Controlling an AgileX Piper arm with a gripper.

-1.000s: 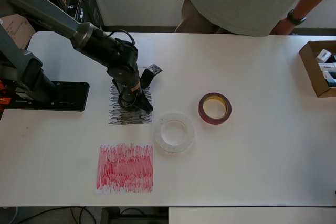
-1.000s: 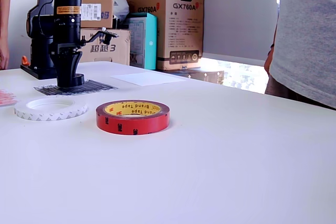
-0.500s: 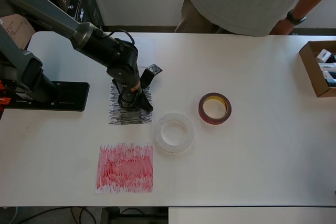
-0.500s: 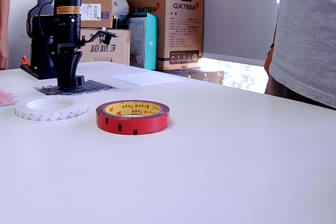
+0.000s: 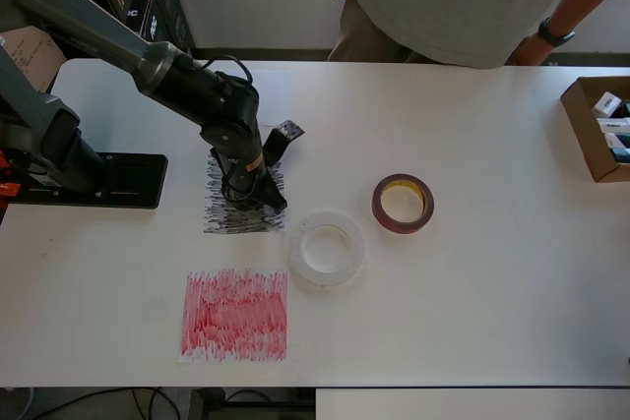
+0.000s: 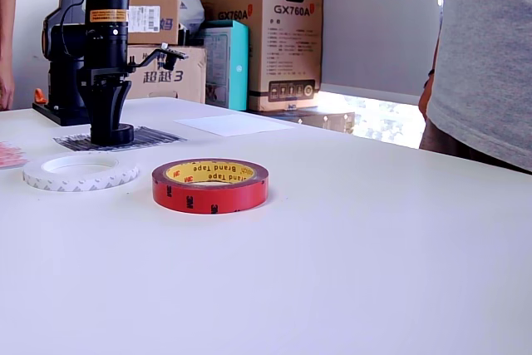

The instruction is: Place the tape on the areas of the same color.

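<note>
White table (image 5: 472,135); cardboard boxes (image 6: 258,31) behind.

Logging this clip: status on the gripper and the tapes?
Gripper down on the black patch, black tape at its fingers, grip unclear. Red tape and white tape off their patches. Nothing blocking.

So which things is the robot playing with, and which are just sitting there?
Part of the job:
- black tape, under the hand
- black patch
- red tape
- red patch
- white tape
- white sheet

Just lying about:
- open cardboard box at the table edge
- stacked boxes behind the table
</note>
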